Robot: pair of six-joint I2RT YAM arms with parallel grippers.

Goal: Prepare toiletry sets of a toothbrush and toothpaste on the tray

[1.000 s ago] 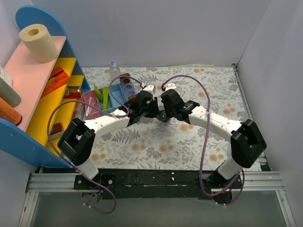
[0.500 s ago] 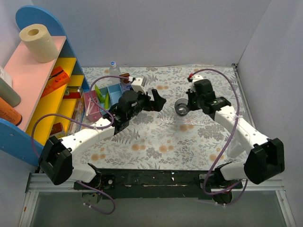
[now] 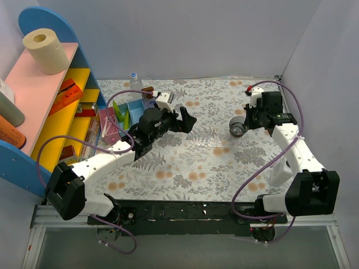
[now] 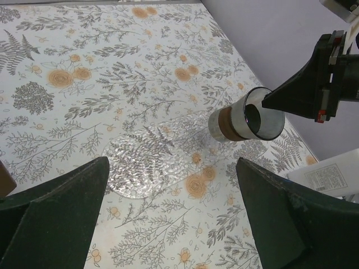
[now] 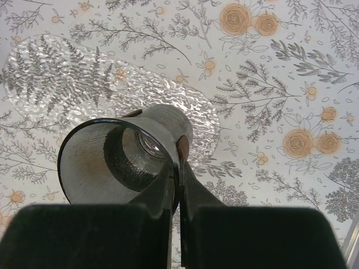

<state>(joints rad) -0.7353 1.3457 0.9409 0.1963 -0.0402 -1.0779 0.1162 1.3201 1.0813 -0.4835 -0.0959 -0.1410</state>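
We see the tray (image 4: 147,159) only as a faint rippled patch on the floral table (image 4: 67,45); from above we cannot make it out. It lies under the left gripper (image 3: 187,119), whose fingers are spread and empty. The right gripper (image 5: 178,162) pinches the wall of a dark cup (image 5: 95,168) near the tray's end. Two toothpaste (image 3: 116,109) tubes sit far off in the blue box (image 3: 137,106). We cannot make out the toothbrush.

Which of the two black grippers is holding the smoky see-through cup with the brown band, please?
The right gripper: its jaws pinch the rim of the smoky see-through cup, which is upright. The left gripper stands open and empty.
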